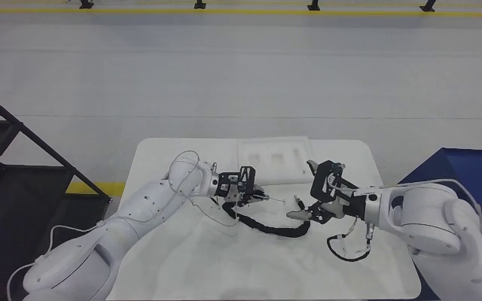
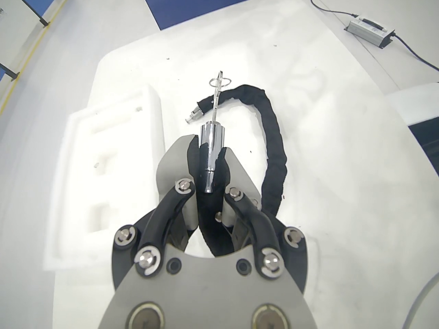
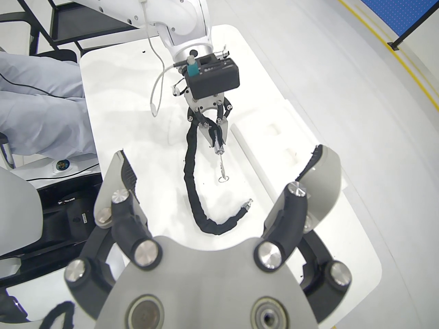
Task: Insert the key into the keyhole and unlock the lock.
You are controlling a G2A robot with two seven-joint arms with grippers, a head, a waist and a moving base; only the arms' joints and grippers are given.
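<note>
My left gripper (image 2: 209,148) is shut on the chrome lock cylinder (image 2: 213,145) of a black cable lock (image 2: 274,145), just above the white table (image 1: 188,248). The key (image 2: 216,99) sticks out of the cylinder's front end, its ring (image 2: 221,82) at the far tip. The cable loops over the table, and its metal plug end (image 3: 247,204) lies loose, apart from the cylinder. My right gripper (image 3: 219,159) stands open and holds nothing, hovering over the plug end and facing the left gripper (image 3: 215,131). In the top view the two grippers (image 1: 252,196) (image 1: 301,191) face each other across the key (image 1: 275,200).
A white foam tray (image 1: 275,158) with moulded pockets lies at the table's far edge, right beside both grippers. A black rack (image 1: 30,188) stands off the table's left side. A power brick (image 2: 368,28) with its cord lies on the floor.
</note>
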